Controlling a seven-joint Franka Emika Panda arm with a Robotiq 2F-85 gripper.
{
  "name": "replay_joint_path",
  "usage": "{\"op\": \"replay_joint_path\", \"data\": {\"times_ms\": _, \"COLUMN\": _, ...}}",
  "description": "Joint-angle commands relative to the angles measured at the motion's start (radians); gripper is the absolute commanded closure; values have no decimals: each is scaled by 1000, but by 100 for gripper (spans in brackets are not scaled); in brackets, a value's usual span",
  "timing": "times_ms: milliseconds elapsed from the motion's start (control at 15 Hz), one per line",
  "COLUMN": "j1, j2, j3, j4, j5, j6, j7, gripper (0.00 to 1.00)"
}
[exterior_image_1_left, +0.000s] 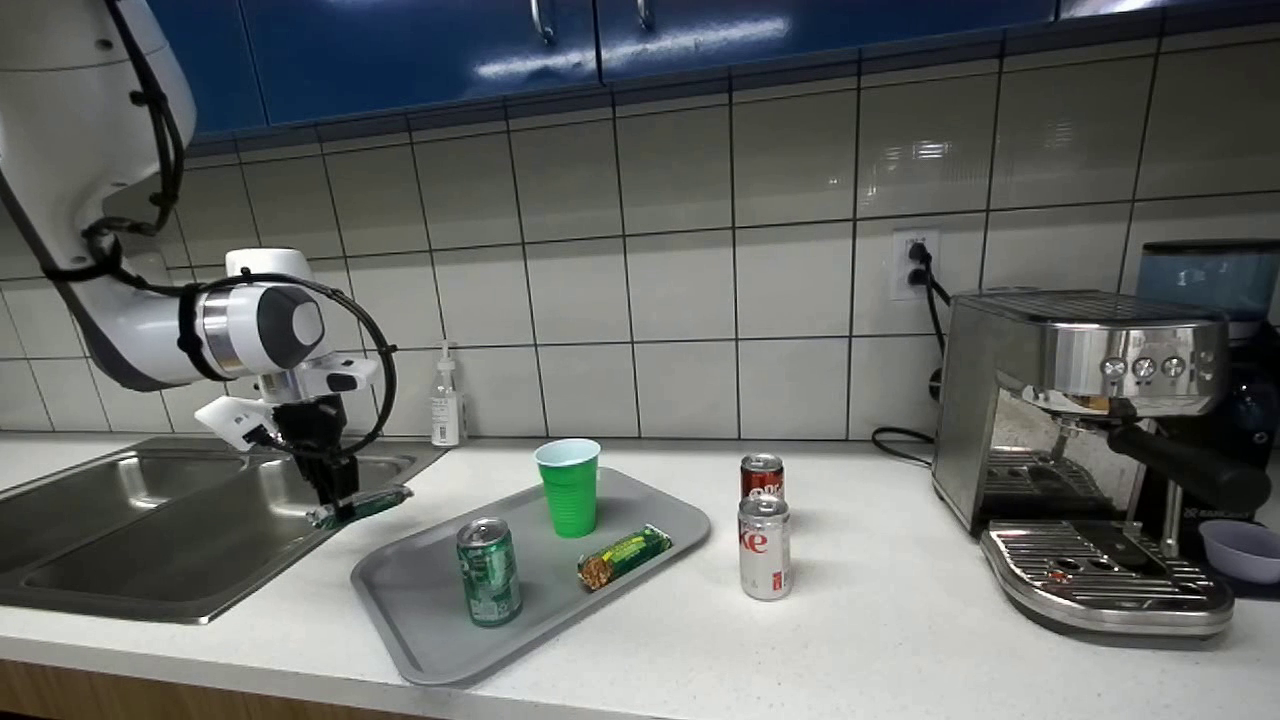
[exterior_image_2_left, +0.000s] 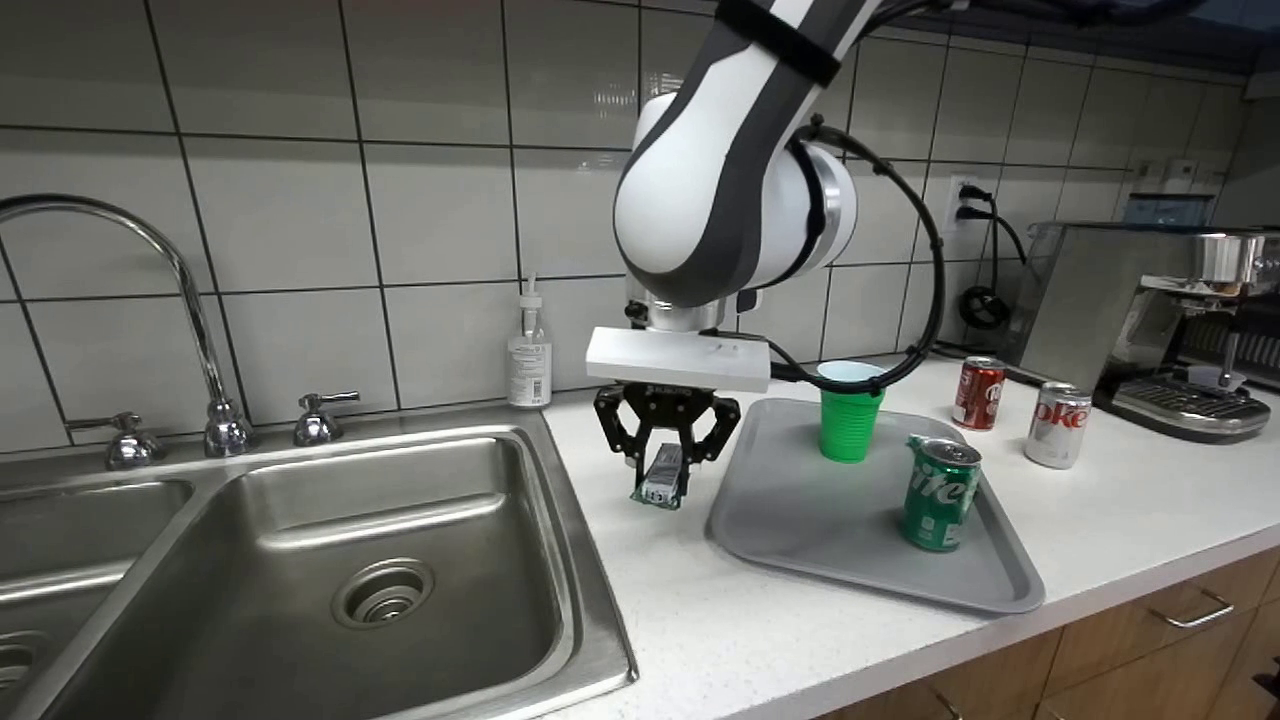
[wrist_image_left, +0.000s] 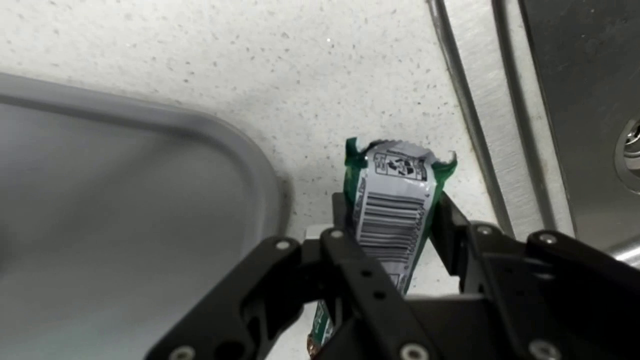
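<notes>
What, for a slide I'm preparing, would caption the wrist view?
Black gripper holding a green-and-silver wrapped bar over a speckled white countertop between a grey rounded tray and a metal sink.

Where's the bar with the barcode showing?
In the wrist view, the bar is held in the gripper, over the counter: tray to its left, sink to its right.

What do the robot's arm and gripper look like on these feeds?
The arm is glossy white and rounded, with dark grey trim and a silver metal band. A black cable runs along it, held by black straps, and forms a wide loop. The gripper is black and angular, with pale round screw heads; a white bar-shaped bracket sits above it.
</notes>
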Motion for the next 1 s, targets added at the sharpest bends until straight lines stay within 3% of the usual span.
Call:
{"op": "replay_joint_path", "data": {"times_ms": 0, "j1": -35, "j2": -80, "j3": 4, "j4": -86, "j5": 17, "j6": -8, "j7": -31, "gripper": 83}}
{"op": "replay_joint_path", "data": {"times_ms": 933, "j1": -94, "j2": -151, "j3": -81, "j4": -206, "j5": -35, "j6": -21, "j7": 7, "gripper": 83}}
